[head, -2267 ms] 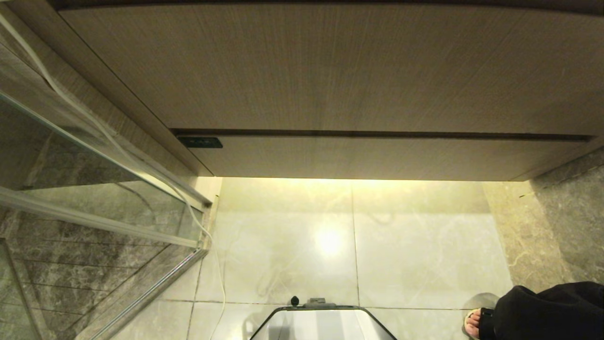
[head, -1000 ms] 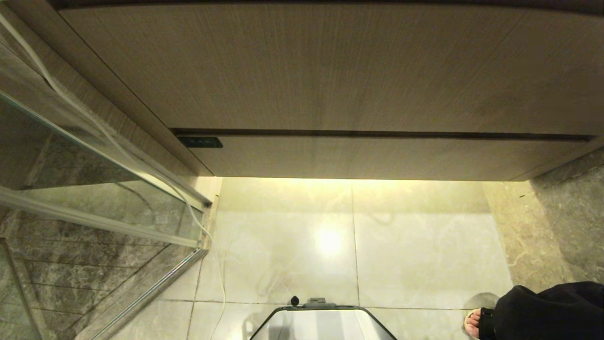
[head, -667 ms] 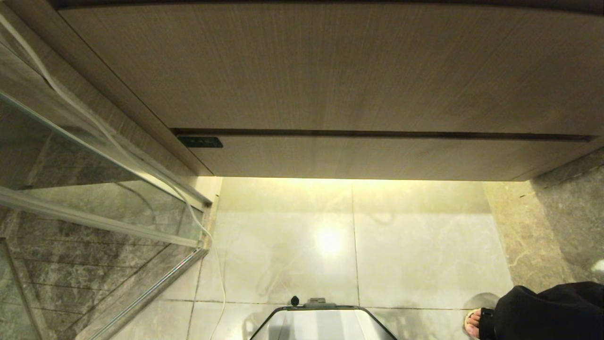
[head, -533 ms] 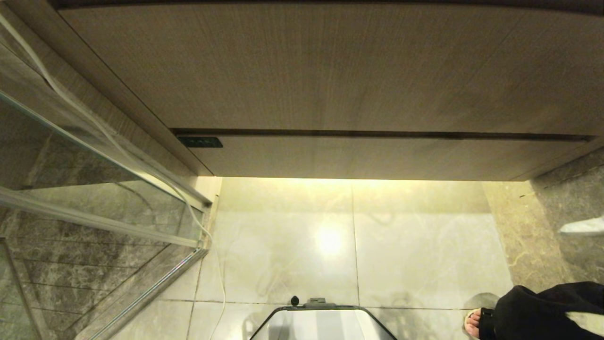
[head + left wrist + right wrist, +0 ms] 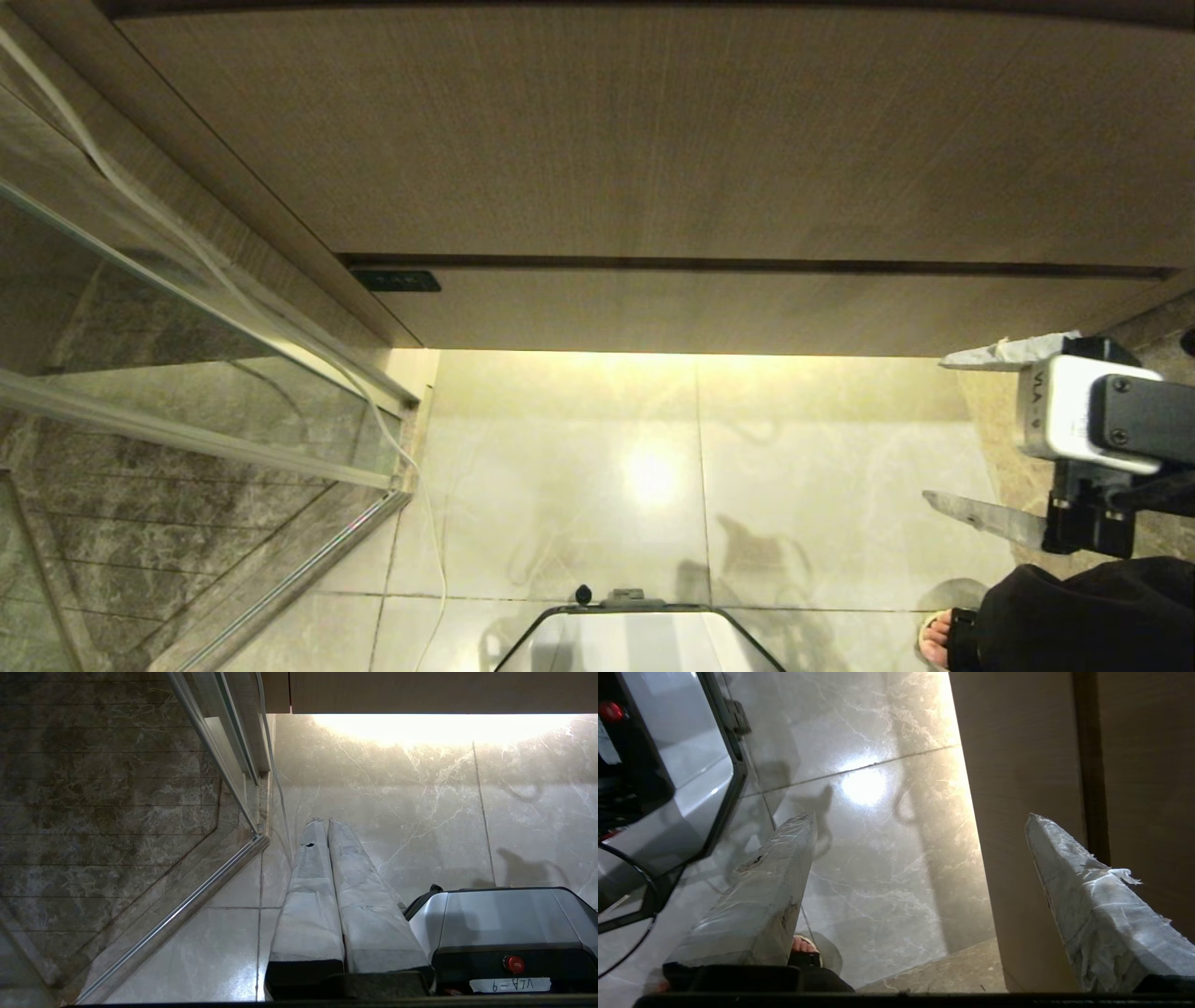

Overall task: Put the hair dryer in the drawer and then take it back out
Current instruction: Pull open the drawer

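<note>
The hair dryer is out of view. The drawer (image 5: 653, 140) is the wide wood-grain panel of the vanity; it is closed flush, with a dark seam below it. My right gripper (image 5: 934, 429) reaches in from the right edge of the head view, low in front of the vanity's right corner. It is open and holds nothing; in the right wrist view the right gripper (image 5: 919, 817) has one finger over the floor and the other before the wood front (image 5: 1031, 765). My left gripper (image 5: 325, 821) hangs parked over the floor, shut and empty.
A glass shower door (image 5: 187, 373) and its metal rail stand at the left, with a white cable (image 5: 411, 467) running down beside it. A person's sandalled foot (image 5: 934, 635) and dark trouser leg (image 5: 1083, 616) are at the lower right. My base (image 5: 639, 639) is at the bottom.
My right gripper has come into the head view from the right edge and moved down toward the vanity, its fingers now spread wide. The vanity and the left arm are unchanged.
</note>
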Robot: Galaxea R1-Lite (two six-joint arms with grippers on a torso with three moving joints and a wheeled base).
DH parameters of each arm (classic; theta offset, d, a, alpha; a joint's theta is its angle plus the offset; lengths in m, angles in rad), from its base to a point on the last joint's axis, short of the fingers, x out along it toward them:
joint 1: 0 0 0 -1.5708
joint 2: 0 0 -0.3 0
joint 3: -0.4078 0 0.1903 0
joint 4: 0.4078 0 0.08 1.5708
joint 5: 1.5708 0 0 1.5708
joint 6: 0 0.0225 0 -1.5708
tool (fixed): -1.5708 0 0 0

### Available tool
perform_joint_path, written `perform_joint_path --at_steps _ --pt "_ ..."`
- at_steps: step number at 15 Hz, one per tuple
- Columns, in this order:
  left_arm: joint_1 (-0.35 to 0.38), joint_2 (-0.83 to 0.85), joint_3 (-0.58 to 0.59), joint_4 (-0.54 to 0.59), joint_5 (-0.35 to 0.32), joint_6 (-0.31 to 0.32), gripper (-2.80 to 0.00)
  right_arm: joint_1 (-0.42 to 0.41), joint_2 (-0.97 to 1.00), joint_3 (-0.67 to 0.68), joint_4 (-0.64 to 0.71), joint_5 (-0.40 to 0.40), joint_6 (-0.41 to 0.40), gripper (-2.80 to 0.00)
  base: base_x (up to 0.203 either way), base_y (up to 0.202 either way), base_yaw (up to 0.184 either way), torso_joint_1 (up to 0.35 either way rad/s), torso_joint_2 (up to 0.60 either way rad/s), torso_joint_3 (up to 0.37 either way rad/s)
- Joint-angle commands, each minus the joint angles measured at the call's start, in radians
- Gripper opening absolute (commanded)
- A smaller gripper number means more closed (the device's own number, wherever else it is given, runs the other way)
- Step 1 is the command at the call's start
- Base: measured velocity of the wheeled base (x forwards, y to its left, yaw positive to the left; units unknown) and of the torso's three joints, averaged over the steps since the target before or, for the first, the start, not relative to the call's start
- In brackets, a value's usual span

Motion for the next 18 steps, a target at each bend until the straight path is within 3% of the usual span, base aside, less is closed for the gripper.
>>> perform_joint_path --at_steps 1,5,8,10,13,16,18 --pt "0.000 0.000 0.000 0.000 0.000 0.000 -2.80 -0.013 0.120 0.016 -0.068 -0.010 -0.051 0.00 0.000 0.000 0.000 0.000 0.00 0.000" --pt "0.000 0.000 0.000 0.000 0.000 0.000 -2.80 -0.028 0.270 -0.001 -0.300 -0.037 -0.058 0.00 0.000 0.000 0.000 0.000 0.00 0.000" --pt "0.000 0.000 0.000 0.000 0.000 -0.002 -2.80 -0.050 0.364 -0.055 -0.334 0.108 -0.059 0.00 0.000 0.000 0.000 0.000 0.00 0.000" --pt "0.000 0.000 0.000 0.000 0.000 -0.002 -2.80 -0.055 0.418 -0.086 -0.359 0.134 -0.050 0.00 0.000 0.000 0.000 0.000 0.00 0.000" --pt "0.000 0.000 0.001 0.000 0.000 -0.002 -2.80 -0.075 0.463 -0.077 -0.440 0.158 0.030 0.00 0.000 0.000 0.000 0.000 0.00 0.000" --pt "-0.001 0.000 0.000 0.000 0.000 -0.001 -2.80 -0.109 0.519 -0.101 -0.466 0.175 -0.059 0.00 0.000 0.000 0.000 0.000 0.00 0.000" --pt "0.000 0.000 0.001 0.000 0.000 -0.002 -2.80 -0.120 0.529 -0.087 -0.512 0.176 -0.075 0.00 0.000 0.000 0.000 0.000 0.00 0.000"
